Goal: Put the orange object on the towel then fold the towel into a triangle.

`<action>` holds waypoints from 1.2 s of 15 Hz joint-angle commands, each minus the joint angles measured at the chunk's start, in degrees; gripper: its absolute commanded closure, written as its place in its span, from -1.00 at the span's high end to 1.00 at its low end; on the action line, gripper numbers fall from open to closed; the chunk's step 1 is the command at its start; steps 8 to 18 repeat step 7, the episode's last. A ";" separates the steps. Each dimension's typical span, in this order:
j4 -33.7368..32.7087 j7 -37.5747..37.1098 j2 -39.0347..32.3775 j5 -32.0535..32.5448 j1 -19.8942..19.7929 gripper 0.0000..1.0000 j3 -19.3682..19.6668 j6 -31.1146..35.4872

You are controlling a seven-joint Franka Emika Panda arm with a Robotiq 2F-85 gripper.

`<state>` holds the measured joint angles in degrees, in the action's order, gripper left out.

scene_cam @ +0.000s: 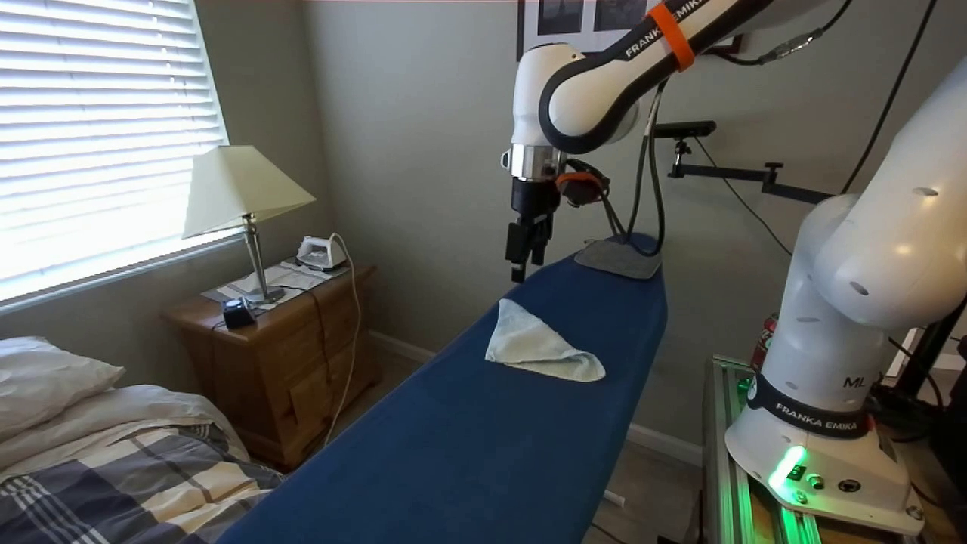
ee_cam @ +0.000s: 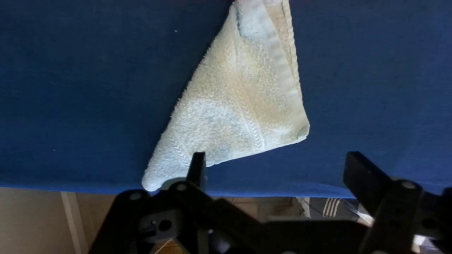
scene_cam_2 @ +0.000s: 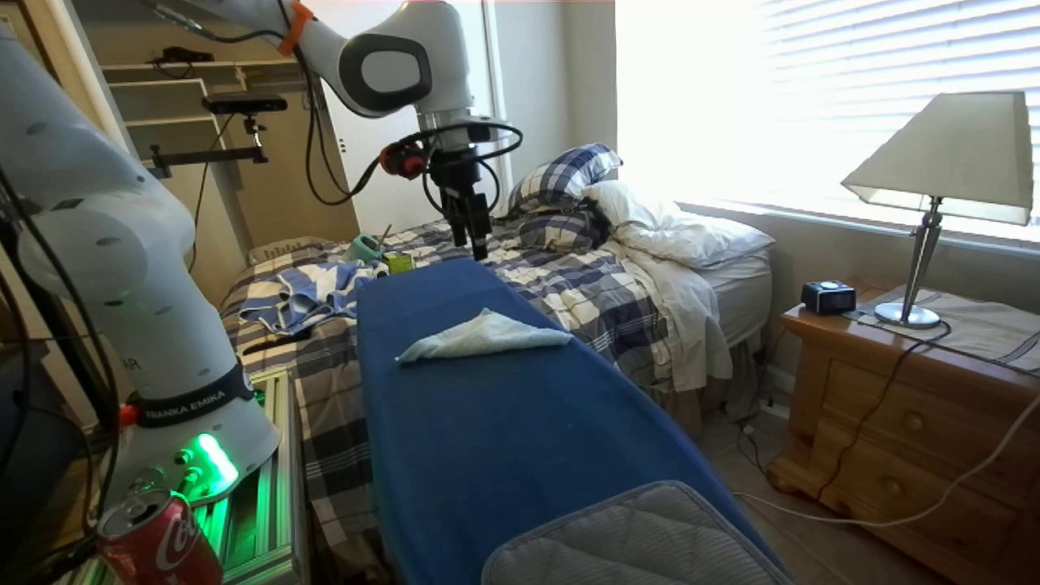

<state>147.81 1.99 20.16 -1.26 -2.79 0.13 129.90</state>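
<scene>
One blue board, near a bed, bears the folded towel; the tool stands spread.

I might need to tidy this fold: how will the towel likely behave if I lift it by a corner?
The towel would probably hang limp and may lose its triangle: it is soft-looking cloth with separate layers showing at one edge. Its fuzzy pile suggests little slip. It is likely light, covering a small part of the blue ironing board.
</scene>
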 commanded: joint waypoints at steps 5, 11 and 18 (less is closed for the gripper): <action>0.32 -2.84 2.87 2.78 -0.73 1.00 0.60 -2.96; 0.32 -2.83 2.63 2.77 -0.60 1.00 0.58 -2.95; 0.32 -2.83 2.63 2.77 -0.60 1.00 0.58 -2.95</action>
